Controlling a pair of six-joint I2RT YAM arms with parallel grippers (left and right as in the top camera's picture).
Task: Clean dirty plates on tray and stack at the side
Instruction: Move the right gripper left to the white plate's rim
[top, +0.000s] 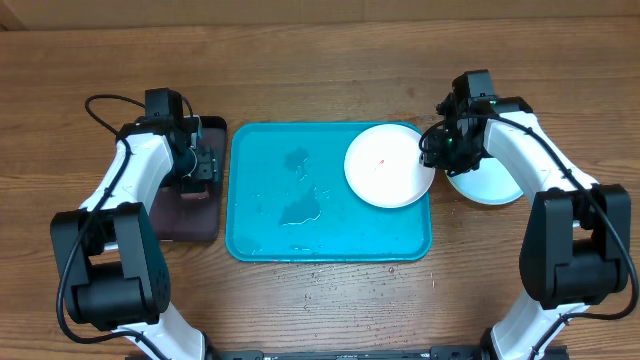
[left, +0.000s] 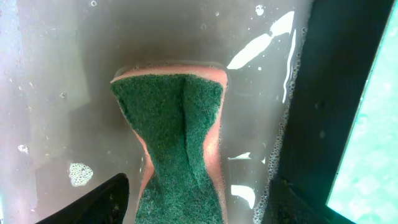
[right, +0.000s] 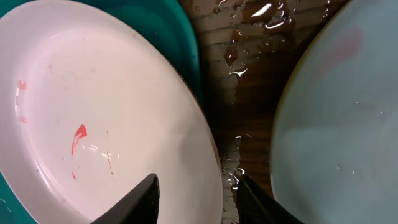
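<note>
tray (top: 262, 235): turquoise, centre of the table (top: 320, 60). Holds one white plate (top: 385, 170) in its far right corner, and the plate's edge overhangs the right rim. Puddles (top: 300, 205) lie on the bare floor.
white plate: red smears (right: 78, 134) on its face, one larger streak and fainter marks near the rim. Its bottom edge is cut off in the right wrist view.
cyan plate (top: 490, 190): light cyan, on the table just right of the tray and close beside the white plate, with wet wood between them. It is partly under the right arm from overhead, and only its left part (right: 336, 124) shows at the wrist.
black tray (top: 185, 220): left of the turquoise tray. It holds cloudy, bubbly water and a sponge (left: 177, 143).
sponge: green scouring face up over a pink body, pinched to a narrow waist, lower end out of frame.
left gripper (top: 200, 165): over the black tray, jaws part open at the sponge's waist. Only one dark fingertip (left: 106, 199) is clearly seen at the wrist.
right gripper (top: 435, 150): at the white plate's right edge, fingers (right: 134, 202) apart with the rim between them. Can't tell whether they actually pinch it.
</note>
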